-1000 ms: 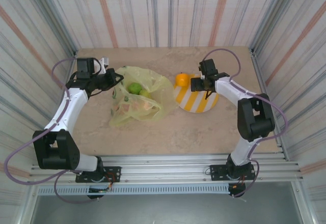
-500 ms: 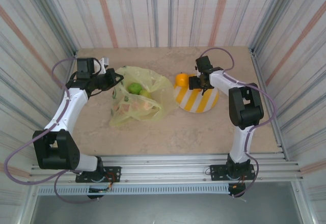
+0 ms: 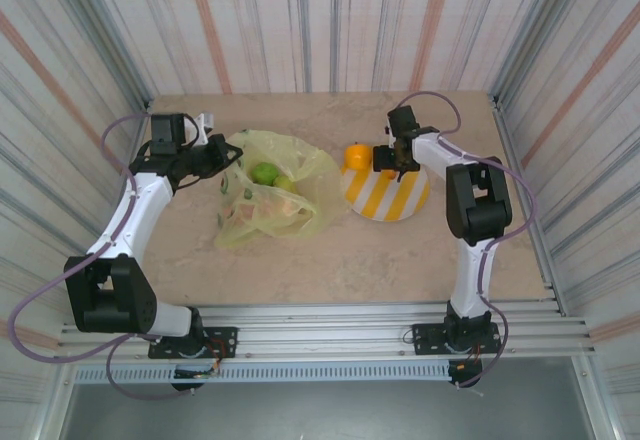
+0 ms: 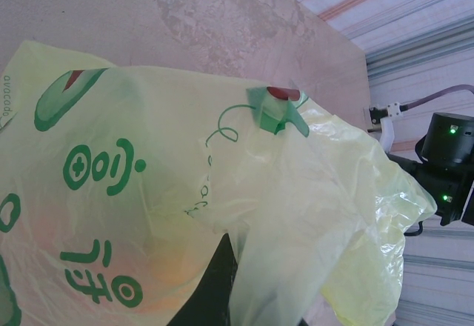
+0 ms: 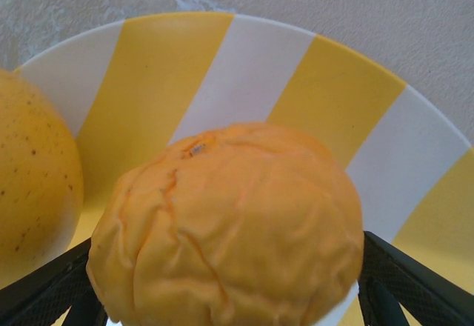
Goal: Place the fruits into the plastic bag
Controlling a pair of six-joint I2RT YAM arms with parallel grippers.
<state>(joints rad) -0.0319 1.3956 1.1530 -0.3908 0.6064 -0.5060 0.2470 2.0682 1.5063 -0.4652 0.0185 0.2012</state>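
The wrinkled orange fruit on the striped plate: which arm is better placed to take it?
Right. The right gripper has its jaws either side of the wrinkled orange fruit on the plate. The left gripper is shut on the plastic bag.

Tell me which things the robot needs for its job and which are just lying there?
For the job:
plastic bag
green fruit inside it
wrinkly orange fruit
speckled yellow fruit

Just there:
striped plate
table
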